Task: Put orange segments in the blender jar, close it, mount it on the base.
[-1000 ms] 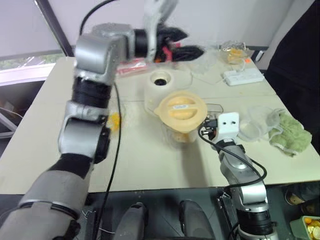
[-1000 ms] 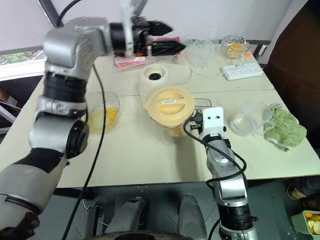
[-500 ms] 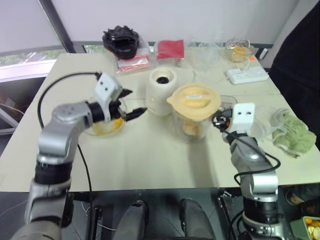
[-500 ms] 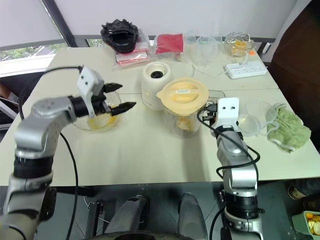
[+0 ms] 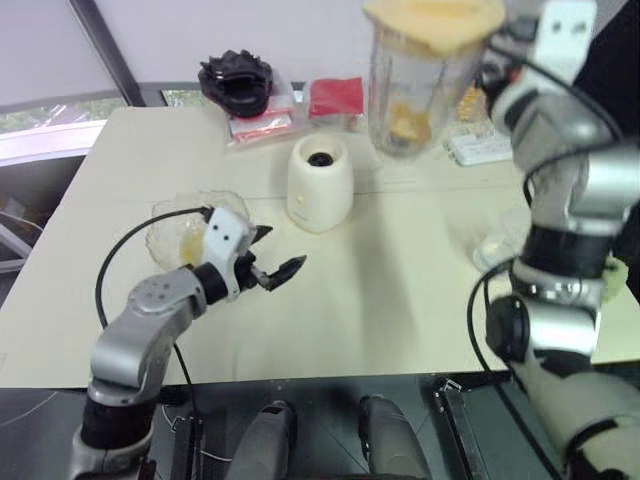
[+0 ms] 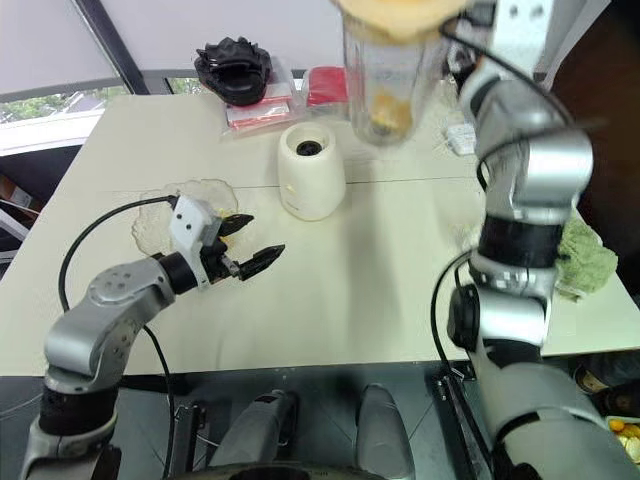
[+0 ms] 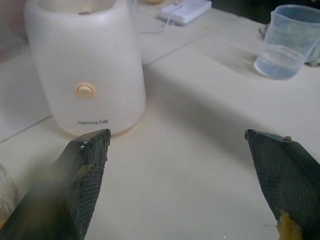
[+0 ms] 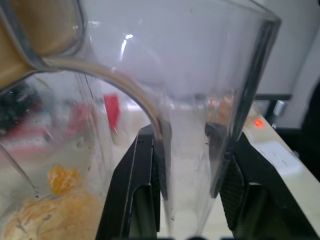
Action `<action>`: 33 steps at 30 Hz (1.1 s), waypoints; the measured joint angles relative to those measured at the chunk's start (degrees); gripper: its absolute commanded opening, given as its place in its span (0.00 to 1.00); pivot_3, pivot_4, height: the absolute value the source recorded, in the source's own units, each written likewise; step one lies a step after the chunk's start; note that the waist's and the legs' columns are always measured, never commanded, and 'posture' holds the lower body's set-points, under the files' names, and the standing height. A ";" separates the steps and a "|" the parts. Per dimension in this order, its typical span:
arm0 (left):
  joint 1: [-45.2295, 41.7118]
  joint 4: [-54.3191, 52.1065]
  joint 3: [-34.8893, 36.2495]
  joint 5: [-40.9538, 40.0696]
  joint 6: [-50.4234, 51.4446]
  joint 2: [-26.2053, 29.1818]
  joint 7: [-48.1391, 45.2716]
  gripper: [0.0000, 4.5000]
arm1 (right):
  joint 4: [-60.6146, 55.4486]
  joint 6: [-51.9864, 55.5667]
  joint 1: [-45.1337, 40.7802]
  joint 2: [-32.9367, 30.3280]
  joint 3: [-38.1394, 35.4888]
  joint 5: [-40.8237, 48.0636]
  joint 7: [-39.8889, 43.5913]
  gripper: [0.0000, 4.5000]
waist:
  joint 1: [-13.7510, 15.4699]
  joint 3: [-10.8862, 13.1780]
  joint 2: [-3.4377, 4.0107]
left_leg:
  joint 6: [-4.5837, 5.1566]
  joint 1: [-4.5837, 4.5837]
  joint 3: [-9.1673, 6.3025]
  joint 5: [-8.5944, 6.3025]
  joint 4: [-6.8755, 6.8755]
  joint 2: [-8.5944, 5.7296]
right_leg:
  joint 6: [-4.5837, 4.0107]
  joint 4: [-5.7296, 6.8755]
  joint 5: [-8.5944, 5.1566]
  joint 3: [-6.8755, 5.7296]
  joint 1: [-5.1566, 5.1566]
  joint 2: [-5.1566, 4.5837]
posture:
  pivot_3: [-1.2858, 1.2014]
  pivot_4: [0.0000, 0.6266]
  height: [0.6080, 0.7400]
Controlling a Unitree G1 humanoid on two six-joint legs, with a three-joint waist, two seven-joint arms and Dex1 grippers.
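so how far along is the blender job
Done: orange segments are in the blender jar and its lid is on. In hand: the right gripper holds the jar by its handle, up in the air. Left: setting it on the base, which stands bare on the table. The left gripper is open, empty.

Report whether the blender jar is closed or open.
Closed: the pale yellow lid sits on the clear blender jar, held aloft by the right gripper.

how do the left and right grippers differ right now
The left gripper has open, empty jaws; the right gripper has its jaws shut on the handle of the blender jar. The left gripper is low over the table; the right gripper is high above it. Both have two black fingers.
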 measured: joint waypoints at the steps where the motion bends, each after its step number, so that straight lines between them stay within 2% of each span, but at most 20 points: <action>1: 0.65 -0.16 0.00 -0.02 -0.65 -0.64 0.62 0.99 | 2.98 -1.52 -2.06 0.68 0.56 -0.15 -0.14 0.21 | 0.03 0.00 0.00 | 0.00 -0.01 -0.02 0.00 -0.02 0.00 | 0.00 -0.01 0.00 -0.01 0.00 0.00 | 0.52 0.24 1.00; 9: 3.12 -0.99 0.15 0.74 -3.55 -1.81 6.27 0.99 | 25.66 -13.39 -10.36 8.18 3.76 -1.02 -2.44 0.21 | 0.46 0.01 0.00 | 0.00 -0.09 -0.04 0.00 -0.02 -0.03 | -0.01 -0.08 0.01 -0.01 -0.03 0.00 | 0.52 0.24 1.00; 13: 4.48 -2.05 0.14 0.71 -3.63 -1.79 7.91 0.99 | 32.42 -19.13 -12.46 10.98 3.74 -1.05 -3.94 0.21 | 0.28 0.01 0.00 | 0.00 -0.17 -0.02 0.00 -0.06 -0.02 | 0.00 -0.07 0.01 -0.01 -0.16 0.00 | 0.52 0.24 1.00; 18: 4.84 -3.54 0.18 0.66 -3.62 -1.77 9.43 0.99 | 37.65 -24.18 -12.92 11.49 3.89 -1.06 -4.16 0.21 | 0.34 0.01 0.00 | -0.01 -0.22 -0.02 0.00 -0.07 -0.03 | -0.01 -0.07 0.01 -0.01 -0.19 0.00 | 0.52 0.24 1.00; 24: 5.88 -5.01 0.10 0.67 -3.62 -1.29 10.50 0.99 | 38.31 -25.32 -12.90 11.52 4.40 -1.03 -4.33 0.21 | 0.08 0.01 0.00 | -0.01 -0.21 -0.03 0.00 -0.07 -0.02 | -0.01 -0.04 0.01 -0.02 -0.19 0.01 | 0.52 0.24 1.00; 33: 5.68 -5.06 0.01 0.63 -3.56 -0.14 10.48 0.99 | 21.53 -14.91 -6.32 12.11 5.39 -0.80 -5.13 0.21 | -0.50 0.01 0.00 | -0.01 -0.21 -0.05 0.00 -0.06 -0.02 | -0.01 -0.01 0.01 -0.02 -0.20 0.01 | 0.52 0.24 1.00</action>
